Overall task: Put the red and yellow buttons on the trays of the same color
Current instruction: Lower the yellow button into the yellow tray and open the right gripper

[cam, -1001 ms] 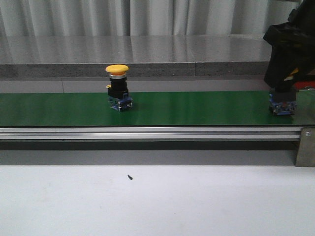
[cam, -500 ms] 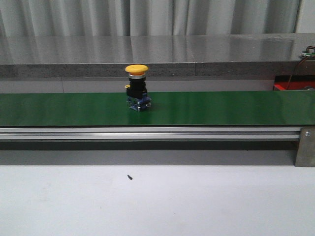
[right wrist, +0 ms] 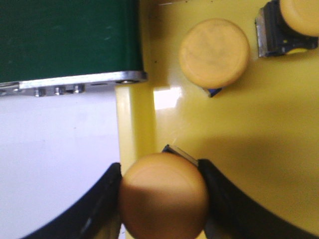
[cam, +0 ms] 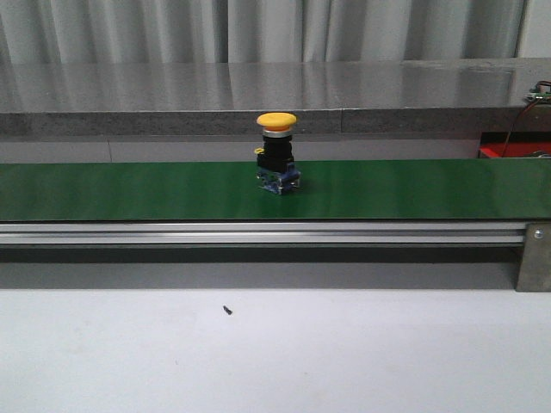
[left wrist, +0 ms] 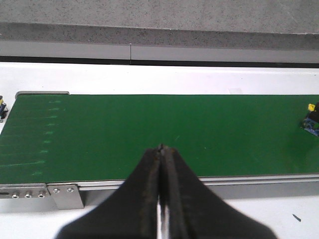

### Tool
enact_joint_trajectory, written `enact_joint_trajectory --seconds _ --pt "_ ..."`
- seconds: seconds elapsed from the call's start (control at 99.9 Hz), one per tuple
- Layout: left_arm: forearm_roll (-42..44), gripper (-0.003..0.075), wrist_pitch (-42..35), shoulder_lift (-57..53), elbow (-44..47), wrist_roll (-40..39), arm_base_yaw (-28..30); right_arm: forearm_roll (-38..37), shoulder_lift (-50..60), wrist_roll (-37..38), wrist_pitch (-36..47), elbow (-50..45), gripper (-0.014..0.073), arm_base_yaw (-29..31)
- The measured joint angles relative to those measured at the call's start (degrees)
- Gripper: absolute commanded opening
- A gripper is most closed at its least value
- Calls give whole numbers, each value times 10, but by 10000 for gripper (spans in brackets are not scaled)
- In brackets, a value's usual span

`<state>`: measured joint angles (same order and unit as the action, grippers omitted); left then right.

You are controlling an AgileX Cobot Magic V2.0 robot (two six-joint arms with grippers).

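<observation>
Light was even and fairly bright overhead — a white glare patch sat on the yellow tray (right wrist: 167, 97), and the near button cap (right wrist: 163, 195) was blurred; the front view stayed slightly soft.

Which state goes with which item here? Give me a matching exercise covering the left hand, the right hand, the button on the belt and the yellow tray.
Items:
1. left hand
2. right hand
3. yellow button on the conveyor belt
4. yellow tray

States:
A. holds two yellow buttons lying in it
B. standing upright, untouched by either hand
C. shut on nothing, above the green belt
D. shut on a yellow button over the tray's edge

Pairs: 1-C, 2-D, 3-B, 4-A
</observation>
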<state>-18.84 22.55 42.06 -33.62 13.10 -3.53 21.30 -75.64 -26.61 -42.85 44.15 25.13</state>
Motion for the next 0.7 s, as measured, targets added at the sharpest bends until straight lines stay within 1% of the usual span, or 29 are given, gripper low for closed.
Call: enact_joint_trajectory --seconds 0.22,0.5,0.55,0.6,0.67,0.7 --pt "0 -20 0 0 0 0 0 1 -1 0 41 -13 164 0" --pt "-1 -20 0 0 0 0 0 16 -57 0 48 -13 172 0" --pt "-1 -20 -1 0 0 0 0 19 -66 0 49 -13 196 0" --pt "-1 -20 -1 0 0 0 0 19 -70 0 50 -13 242 0" --pt "-1 -20 -1 0 0 0 0 19 -72 1 52 -13 343 0" --pt "-1 -20 -1 0 0 0 0 19 -72 1 52 -13 400 0"
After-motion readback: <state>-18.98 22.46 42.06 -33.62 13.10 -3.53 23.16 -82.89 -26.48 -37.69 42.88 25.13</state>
